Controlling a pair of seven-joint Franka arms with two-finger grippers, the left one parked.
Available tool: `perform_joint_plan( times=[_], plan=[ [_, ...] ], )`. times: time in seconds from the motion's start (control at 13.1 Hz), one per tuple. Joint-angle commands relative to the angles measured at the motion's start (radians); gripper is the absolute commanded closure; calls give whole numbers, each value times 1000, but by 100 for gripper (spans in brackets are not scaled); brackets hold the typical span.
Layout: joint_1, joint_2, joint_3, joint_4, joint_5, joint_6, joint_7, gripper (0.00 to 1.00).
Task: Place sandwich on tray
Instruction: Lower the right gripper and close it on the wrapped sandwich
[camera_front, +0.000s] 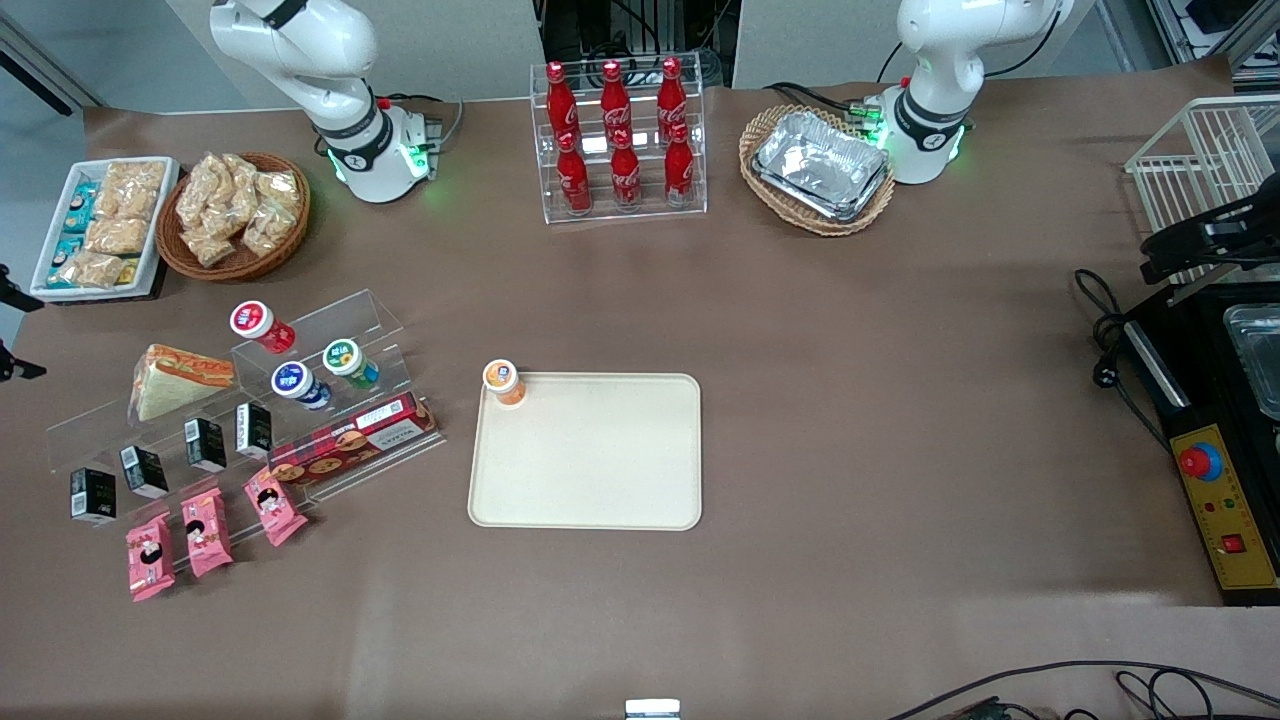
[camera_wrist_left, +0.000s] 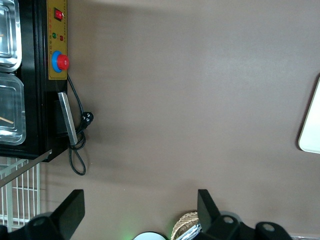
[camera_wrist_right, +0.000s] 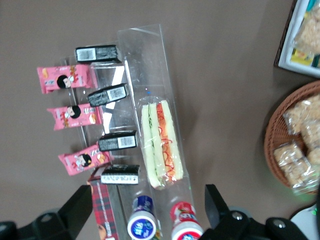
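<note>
the gripper (camera_wrist_right: 145, 212) hangs above the clear stepped display rack (camera_front: 330, 330) with its two dark fingers (camera_wrist_right: 75, 207) spread wide and nothing between them, touching nothing; the sandwich (camera_wrist_right: 161, 144) lies below it on the rack's upper step, wrapped in clear film, white bread and an orange-red filling stripe showing along its edge; in the front view the sandwich (camera_front: 178, 380) sits at the working arm's end of the table, well apart from the tray (camera_front: 590, 480); the tray is cream-beige and flat, and a small orange-capped bottle (camera_front: 503, 381) stands at one of its corners; beside the sandwich on the rack lie bottles with red (camera_front: 260, 325), blue (camera_front: 297, 384) and green (camera_front: 350, 362) caps, their print too small to read; on the lower steps stand small black cartons (camera_wrist_right: 112, 94) with white barcode labels, a long red biscuit box (camera_front: 350, 438) and three pink snack packets (camera_front: 205, 530) with a cartoon face; a clear tiered stand holds six red coca-cola bottles (camera_front: 615, 135); one wicker basket (camera_front: 235, 262) holds bagged snacks, another (camera_front: 815, 215) holds stacked silver foil trays; a white tray (camera_front: 100, 220) holds more snack packets.
</note>
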Motion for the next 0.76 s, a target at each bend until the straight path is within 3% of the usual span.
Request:
perform_joint_plan(
  times=[0.0,0.23,0.69],
  plan=[
    [3,-4,7,-89,16,83,139,0],
    [7,22,11,-136,20,110,208,0],
    [34,2,17,-316,20,313,247,0]
  ],
)
